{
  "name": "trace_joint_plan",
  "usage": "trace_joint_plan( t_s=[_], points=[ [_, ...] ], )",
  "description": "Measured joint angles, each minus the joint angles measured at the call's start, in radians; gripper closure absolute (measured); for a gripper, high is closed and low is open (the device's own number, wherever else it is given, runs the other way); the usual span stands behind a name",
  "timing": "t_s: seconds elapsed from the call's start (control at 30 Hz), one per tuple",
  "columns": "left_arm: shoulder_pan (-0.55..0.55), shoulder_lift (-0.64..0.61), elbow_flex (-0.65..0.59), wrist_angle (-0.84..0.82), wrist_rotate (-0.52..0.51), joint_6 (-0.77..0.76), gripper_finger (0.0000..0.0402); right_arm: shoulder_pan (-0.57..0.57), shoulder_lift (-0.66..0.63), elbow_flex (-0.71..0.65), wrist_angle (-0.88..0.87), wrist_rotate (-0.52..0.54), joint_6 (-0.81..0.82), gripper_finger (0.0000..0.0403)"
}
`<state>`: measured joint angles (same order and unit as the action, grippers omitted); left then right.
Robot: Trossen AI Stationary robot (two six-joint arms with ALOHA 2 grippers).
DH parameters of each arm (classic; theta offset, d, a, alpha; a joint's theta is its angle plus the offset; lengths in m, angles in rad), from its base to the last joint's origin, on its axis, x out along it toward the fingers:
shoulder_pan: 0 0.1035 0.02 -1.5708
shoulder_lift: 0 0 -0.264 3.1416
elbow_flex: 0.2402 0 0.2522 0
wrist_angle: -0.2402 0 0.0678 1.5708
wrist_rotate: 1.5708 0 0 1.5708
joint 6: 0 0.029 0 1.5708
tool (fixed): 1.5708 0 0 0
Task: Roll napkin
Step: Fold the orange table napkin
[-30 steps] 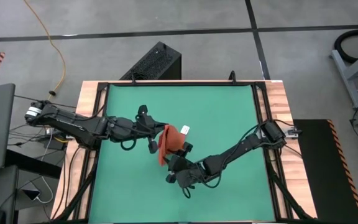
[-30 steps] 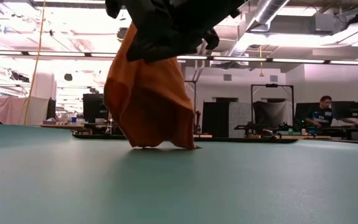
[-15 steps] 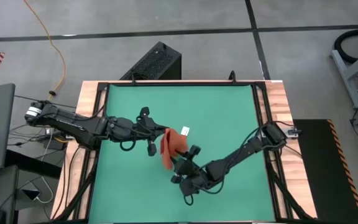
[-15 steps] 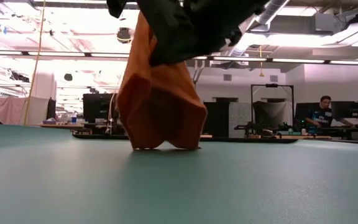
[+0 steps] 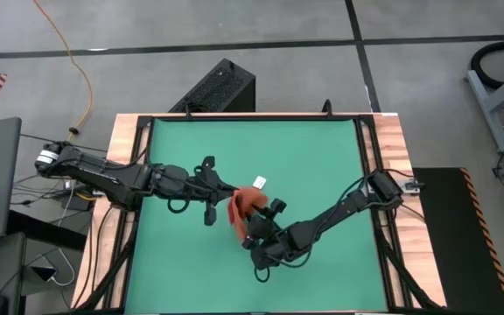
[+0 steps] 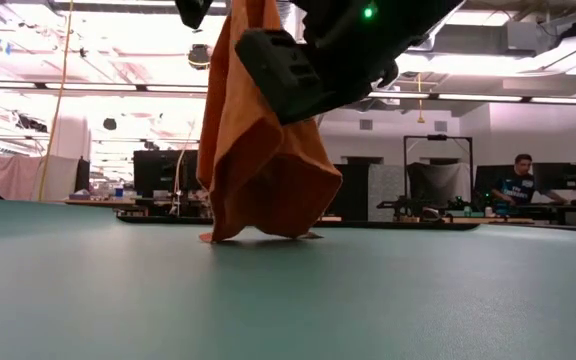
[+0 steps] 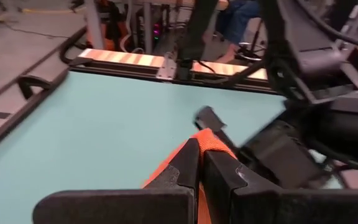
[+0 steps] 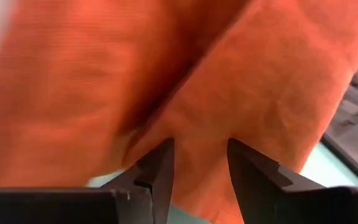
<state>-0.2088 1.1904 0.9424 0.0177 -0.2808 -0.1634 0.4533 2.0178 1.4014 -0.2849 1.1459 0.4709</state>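
The orange-red napkin (image 5: 241,210) hangs bunched near the middle of the green mat (image 5: 322,157). Its lower edge (image 6: 258,237) rests on the mat, and its white tag (image 5: 258,182) shows at its far side. My left gripper (image 5: 224,194) is shut on the napkin's top, coming from the table's left. My right gripper (image 5: 254,229) is open at the napkin's near right side. In the right wrist view its two fingers (image 8: 160,168) stand apart just before the hanging cloth (image 8: 229,74). It shows in the low view as a dark block (image 6: 283,65) in front of the napkin (image 6: 263,170). My left gripper pinches a bunched fold at the napkin's top (image 7: 207,138) between its two fingers (image 7: 188,168), coming about level from the table's left. The napkin hangs below the fingers with its lower edge on the mat. Whether my right gripper touches the cloth I cannot tell.
A wooden frame (image 5: 129,131) borders the mat. A black box (image 5: 221,87) stands beyond the far edge. There is free mat at the far side and on the right. A person (image 6: 516,180) sits far off in the room behind.
My left gripper has gone a little toward the table's near side with the napkin's top. The hanging napkin is about as wide as before and its lower edge has stayed at about the same place on the mat. My right gripper has shifted slightly right and now shows lower in front of the cloth.
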Motion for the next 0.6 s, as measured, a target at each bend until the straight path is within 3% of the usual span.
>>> trace_joint_plan(
  t_s=[0.23, 0.6],
  points=[
    [0.000, 0.000, 0.000, -0.003, 0.124, -0.030, 0.0401, -0.042, 0.000, 0.000, -0.044, 0.009, 0.000, 0.0247],
    [0.000, 0.000, 0.000, -0.031, 0.108, 0.012, 0.0402, -0.030, 0.000, 0.000, -0.061, 0.006, -0.023, 0.0248]
  ],
)
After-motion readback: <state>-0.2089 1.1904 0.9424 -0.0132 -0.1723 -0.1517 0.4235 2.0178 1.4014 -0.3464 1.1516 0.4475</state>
